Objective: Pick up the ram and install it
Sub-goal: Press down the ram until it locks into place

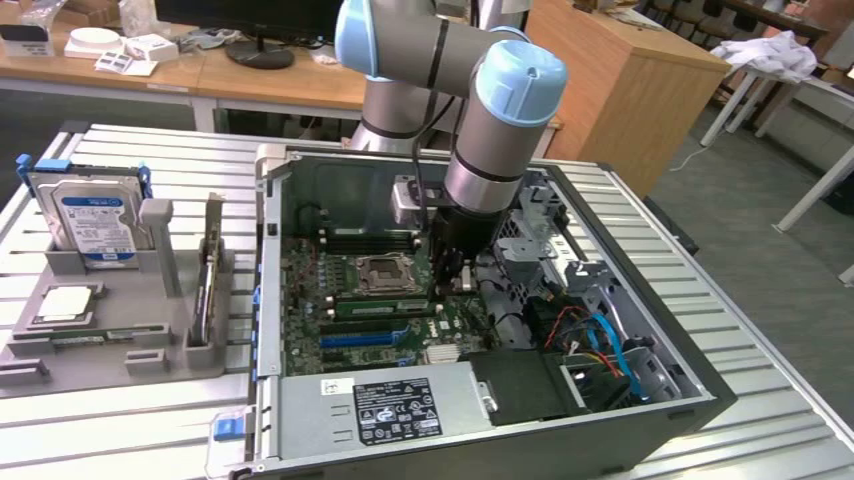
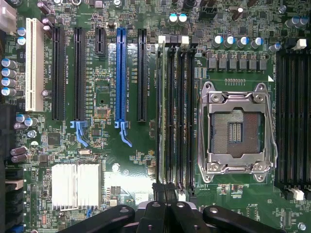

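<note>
Open grey computer case (image 1: 694, 385); silver-blue arm (image 1: 501, 120) reaches straight down inside. Wrist view adds detail: thin green ram stick (image 2: 163, 111) seated edge-on in memory slot beside empty steel processor socket (image 2: 236, 127). Black gripper (image 2: 165, 211) closed, just above ram's end.

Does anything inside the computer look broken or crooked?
Nothing looks broken or crooked. One odd spot: the processor socket on the motherboard has no chip in it, so its bare middle shows inside the metal frame.
</note>
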`<state>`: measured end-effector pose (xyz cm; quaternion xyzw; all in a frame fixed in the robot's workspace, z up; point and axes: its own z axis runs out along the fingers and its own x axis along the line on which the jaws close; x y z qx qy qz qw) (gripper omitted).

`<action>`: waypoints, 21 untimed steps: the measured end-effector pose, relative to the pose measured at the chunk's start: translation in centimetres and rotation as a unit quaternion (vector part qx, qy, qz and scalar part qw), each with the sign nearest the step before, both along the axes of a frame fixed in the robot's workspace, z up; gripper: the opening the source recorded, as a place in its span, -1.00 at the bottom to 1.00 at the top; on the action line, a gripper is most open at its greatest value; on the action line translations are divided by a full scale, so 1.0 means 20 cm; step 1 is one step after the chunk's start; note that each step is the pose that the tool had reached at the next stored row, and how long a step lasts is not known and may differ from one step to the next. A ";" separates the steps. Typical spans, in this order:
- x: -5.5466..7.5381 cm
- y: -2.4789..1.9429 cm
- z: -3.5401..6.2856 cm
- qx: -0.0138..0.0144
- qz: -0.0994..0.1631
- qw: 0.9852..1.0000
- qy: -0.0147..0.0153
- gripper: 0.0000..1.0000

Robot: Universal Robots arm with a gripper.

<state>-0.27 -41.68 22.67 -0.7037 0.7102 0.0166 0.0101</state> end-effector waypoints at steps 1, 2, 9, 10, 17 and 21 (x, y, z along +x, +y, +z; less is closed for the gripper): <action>0.00 0.000 0.000 0.000 0.000 1.000 0.000 -0.79; 0.00 0.000 0.000 0.000 0.000 1.000 0.000 -0.79; 0.00 0.000 -0.005 0.000 0.000 1.000 0.000 -0.79; 0.00 0.000 -0.006 0.000 0.000 1.000 0.000 -0.79; 0.00 0.000 -0.009 0.000 0.000 1.000 0.000 -0.79; 0.00 0.000 -0.012 0.000 0.000 1.000 0.000 -0.79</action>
